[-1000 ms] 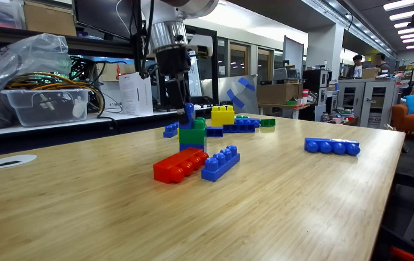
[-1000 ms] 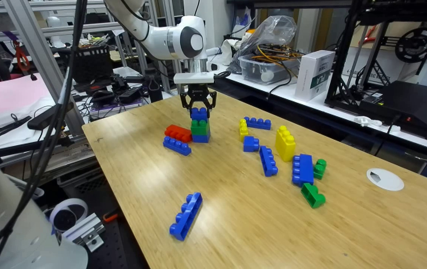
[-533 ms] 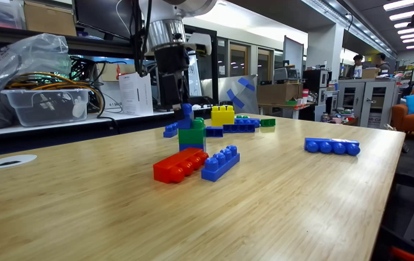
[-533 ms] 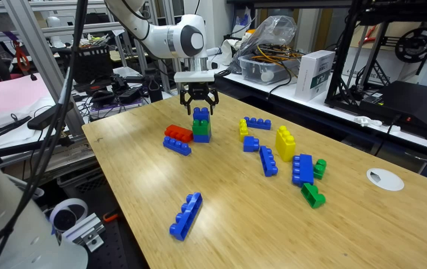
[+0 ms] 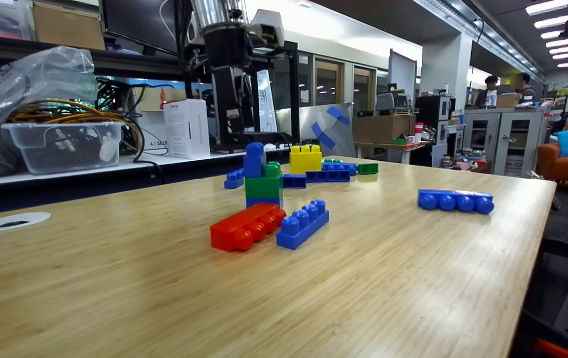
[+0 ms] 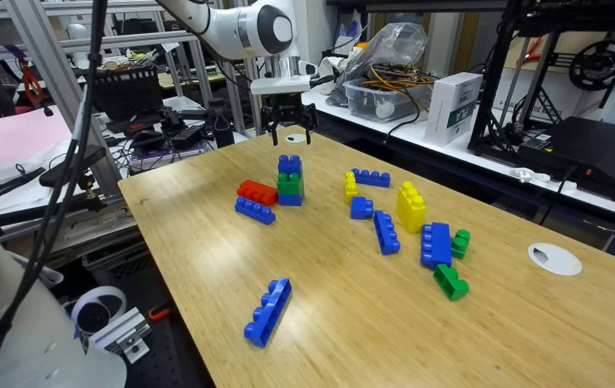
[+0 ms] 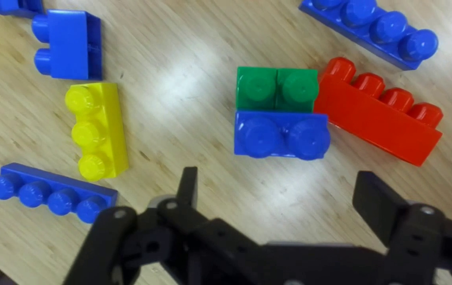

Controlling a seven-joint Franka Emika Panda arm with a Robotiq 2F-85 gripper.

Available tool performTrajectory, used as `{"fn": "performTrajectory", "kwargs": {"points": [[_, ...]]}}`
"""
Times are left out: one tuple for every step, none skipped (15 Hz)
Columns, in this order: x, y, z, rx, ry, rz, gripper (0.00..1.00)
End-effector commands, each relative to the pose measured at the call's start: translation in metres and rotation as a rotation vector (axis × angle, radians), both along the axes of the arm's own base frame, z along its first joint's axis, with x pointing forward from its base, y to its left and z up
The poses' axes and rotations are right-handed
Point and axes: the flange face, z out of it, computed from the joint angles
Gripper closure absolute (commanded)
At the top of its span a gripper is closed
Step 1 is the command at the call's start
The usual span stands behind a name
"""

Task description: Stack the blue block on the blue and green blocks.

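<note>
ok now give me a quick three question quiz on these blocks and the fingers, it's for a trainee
1. True or false: the blue block sitting on the green block covers only part of its top.

2. Which of these lies closest to the green block?
A) the large yellow brick
B) the red brick
C) the three-stud yellow brick

3. Fill in the missing word: the fingers stand ____, with no brick between them.

Key:
1. True; two green studs show bare in the wrist view.
2. B
3. open
</note>
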Motion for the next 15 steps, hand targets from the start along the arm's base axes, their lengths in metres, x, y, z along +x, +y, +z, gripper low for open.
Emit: {"fn": "performTrajectory", "kwargs": {"points": [[0.003,-0.013,0.022,-0.007,0.001,0.000,0.00],[0.005,-0.019,0.029,-0.005,-0.004,-0.010,0.00],[0.007,-0.026,0.034,-0.001,-0.009,-0.020,0.00],[0.010,-0.035,0.038,0.001,-0.015,-0.041,0.00],[0.014,-0.045,0.042,0.004,-0.020,-0.070,0.00],[0.018,-0.054,0.045,0.009,-0.022,-0.094,0.00],[0.021,-0.063,0.048,0.014,-0.025,-0.123,0.00],[0.025,-0.072,0.049,0.018,-0.030,-0.153,0.00],[0.029,-0.081,0.049,0.026,-0.029,-0.179,0.00],[0.032,-0.088,0.049,0.027,-0.033,-0.216,0.00],[0.035,-0.095,0.049,0.038,-0.032,-0.248,0.00],[0.037,-0.100,0.047,0.046,-0.027,-0.284,0.00],[0.040,-0.105,0.047,0.054,-0.023,-0.320,0.00],[0.042,-0.110,0.045,0.071,-0.023,-0.375,0.00],[0.044,-0.114,0.044,0.085,-0.019,-0.427,0.00]]}}
